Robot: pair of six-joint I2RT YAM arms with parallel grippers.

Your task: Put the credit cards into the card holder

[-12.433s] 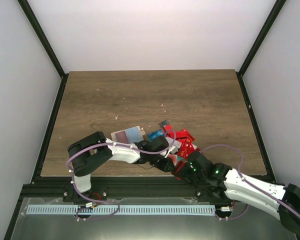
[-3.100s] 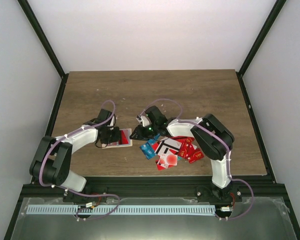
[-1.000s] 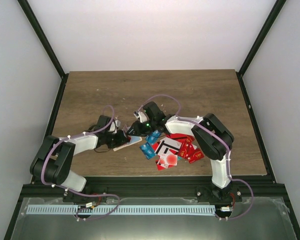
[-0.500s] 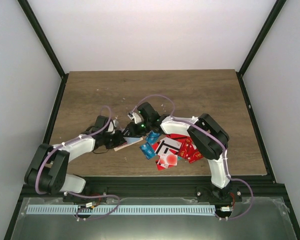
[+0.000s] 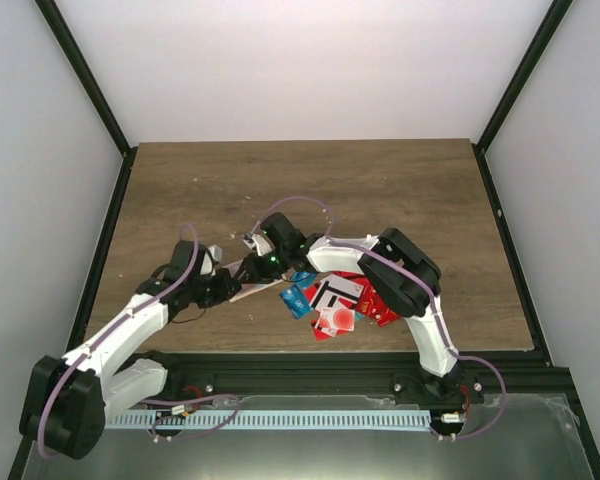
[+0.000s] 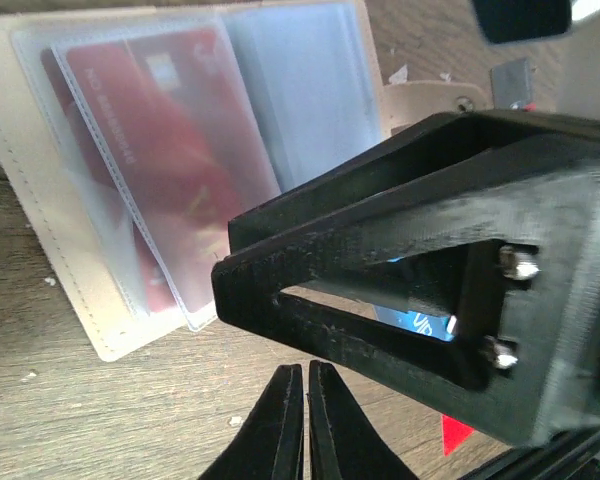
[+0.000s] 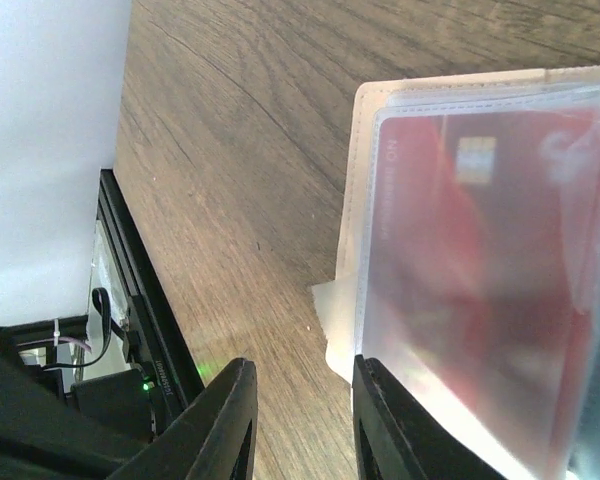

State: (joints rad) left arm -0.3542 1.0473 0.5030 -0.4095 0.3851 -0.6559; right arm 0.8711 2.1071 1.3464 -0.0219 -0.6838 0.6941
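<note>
The card holder (image 6: 310,105) lies opened on the table (image 5: 400,190), left of centre and toward the near edge, with the beige cover down and the clear sleeves facing up. Red cards sit inside overlapping sleeves on one half; the sleeve beside them shows clear plastic only. The snap tab (image 6: 435,100) projects from the holder's far side edge. The loose credit cards (image 5: 345,300) form a heap on the table just right of the holder. They are mostly red, with blue ones on the side nearest the holder. The left fingers (image 6: 280,425) are pressed together tip to tip, low over the table, near the holder's edge but apart from it. The right fingers (image 7: 225,430) stand a narrow way apart, with bare table visible between them. The holder's corner lies at the mouth of that gap, and one finger overlaps the sleeve edge in the right wrist view; whether it touches cannot be told. In the left wrist view, the black frame (image 6: 400,230) carrying the right fingers hangs over the holder's other half. A blue card (image 6: 415,322) shows through its opening.
</note>
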